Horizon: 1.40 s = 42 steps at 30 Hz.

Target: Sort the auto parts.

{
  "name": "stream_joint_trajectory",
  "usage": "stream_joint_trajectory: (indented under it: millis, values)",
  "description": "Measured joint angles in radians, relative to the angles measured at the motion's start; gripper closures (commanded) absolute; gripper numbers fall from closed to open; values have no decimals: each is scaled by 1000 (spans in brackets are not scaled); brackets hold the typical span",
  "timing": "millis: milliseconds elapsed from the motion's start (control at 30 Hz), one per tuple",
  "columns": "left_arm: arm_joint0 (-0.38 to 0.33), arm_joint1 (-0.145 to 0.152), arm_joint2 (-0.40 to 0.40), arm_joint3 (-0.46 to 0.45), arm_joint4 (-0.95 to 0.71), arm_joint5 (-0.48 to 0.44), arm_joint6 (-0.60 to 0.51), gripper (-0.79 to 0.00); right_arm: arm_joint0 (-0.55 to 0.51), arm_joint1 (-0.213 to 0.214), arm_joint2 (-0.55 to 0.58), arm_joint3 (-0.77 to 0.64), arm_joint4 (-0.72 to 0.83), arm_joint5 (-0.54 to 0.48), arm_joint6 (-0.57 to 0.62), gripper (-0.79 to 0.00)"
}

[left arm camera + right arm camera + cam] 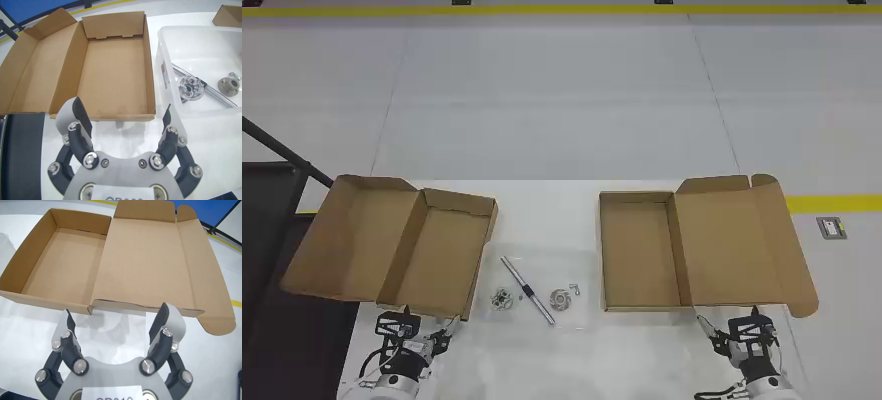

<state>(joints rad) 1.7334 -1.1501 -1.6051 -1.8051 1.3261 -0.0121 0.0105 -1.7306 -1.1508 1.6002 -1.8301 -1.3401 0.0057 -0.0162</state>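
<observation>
Long polished steel shaft (528, 291), inside clear plastic bin (198, 47): rigid, probably heavy and slippery; grasp mid-length. Left claw (122, 104), right claw (115, 308): both spread, empty.

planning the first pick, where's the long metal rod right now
In the top view the metal rod lies slantwise in the clear tub at mid-table, between the left cardboard box and the right cardboard box, beside the toothed wheel.

A slim metal shaft (528, 291) lies diagonally in the clear plastic bin (542, 262). A toothed metal hub (501, 299) lies flat on one side of it. A flanged collar (561, 299) and a small fastener (575, 288) lie on the other.
</observation>
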Motion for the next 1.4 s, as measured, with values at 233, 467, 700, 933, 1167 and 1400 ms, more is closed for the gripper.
stream_joint_trajectory:
  millis: [233, 467, 700, 933, 1167, 1400]
  values:
    - [66, 1, -72, -42, -38, -49, 120, -785, -47, 1, -25, -246, -160, -2, 35, -785]
    - [129, -2, -116, -52, -78, -85, 200, -785, 40, -2, -202, -461, -420, -91, 248, -785]
    - [136, -2, -120, -47, -84, -91, 207, -785, 307, -42, -474, -390, -410, -150, 540, -785]
    - [136, -2, -120, -47, -84, -91, 207, -785, 418, -63, -559, -334, -339, -153, 640, -785]
    - [136, -2, -120, -47, -84, -91, 207, -785, 417, -63, -559, -334, -339, -152, 639, -785]
    - [136, -2, -120, -47, -84, -91, 207, -785, 516, -87, -630, -218, -231, -192, 601, -785]
